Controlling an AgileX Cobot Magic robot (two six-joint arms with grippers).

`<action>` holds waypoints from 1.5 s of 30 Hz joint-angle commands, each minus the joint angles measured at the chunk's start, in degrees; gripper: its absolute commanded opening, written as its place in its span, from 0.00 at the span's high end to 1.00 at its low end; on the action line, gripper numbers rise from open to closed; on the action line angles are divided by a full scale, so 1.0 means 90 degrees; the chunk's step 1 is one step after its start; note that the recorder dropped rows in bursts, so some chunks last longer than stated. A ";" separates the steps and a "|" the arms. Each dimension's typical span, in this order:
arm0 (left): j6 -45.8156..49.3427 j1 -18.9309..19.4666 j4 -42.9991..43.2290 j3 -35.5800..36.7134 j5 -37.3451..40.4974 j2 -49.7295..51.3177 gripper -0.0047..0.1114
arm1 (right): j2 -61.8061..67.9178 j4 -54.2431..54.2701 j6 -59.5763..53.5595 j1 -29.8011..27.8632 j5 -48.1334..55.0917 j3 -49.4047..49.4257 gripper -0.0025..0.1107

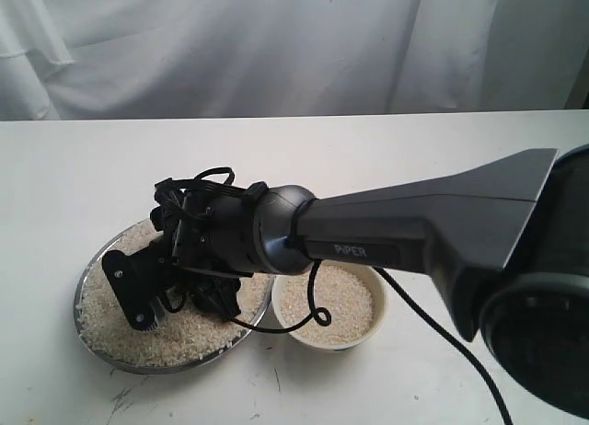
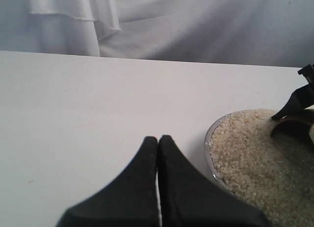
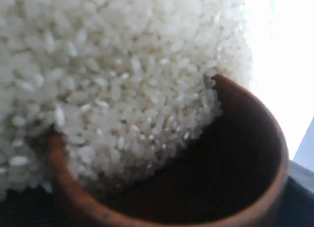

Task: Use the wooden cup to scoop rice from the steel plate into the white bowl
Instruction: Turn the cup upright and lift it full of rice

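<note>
The steel plate (image 1: pixel 77 301) lies at the front left, covered with rice (image 1: pixel 115 328). My right gripper (image 1: pixel 175 296) reaches across and hangs low over the plate, shut on the wooden cup (image 3: pixel 267 138). The cup is tipped with its mouth pushed into the rice (image 3: pixel 108 65), and grains spill into its dark inside. In the exterior view the gripper hides the cup. The left wrist view shows a brown edge of the cup (image 2: pixel 297 125) on the rice (image 2: pixel 255 158). The white bowl (image 1: pixel 380 301) stands right of the plate and holds rice. My left gripper (image 2: pixel 158 138) is shut and empty, held high above the table.
A black cable (image 1: pixel 317 315) loops down from the right arm over the bowl. White cloth (image 1: pixel 276 48) hangs behind the white table (image 1: pixel 414 167). The right arm's dark housing (image 1: pixel 442 227) stretches across the right half of the scene.
</note>
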 commanded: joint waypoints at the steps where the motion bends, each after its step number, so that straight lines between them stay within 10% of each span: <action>1: -0.0001 0.0012 -0.0010 0.0031 -0.0044 -0.0026 0.96 | -0.0007 0.0465 0.0027 -0.0042 -0.0529 -0.0017 0.98; 45: -0.0001 0.0012 -0.0010 0.0031 -0.0044 -0.0026 0.96 | -0.0722 0.4639 0.0014 -0.0709 -0.0833 -0.0017 0.98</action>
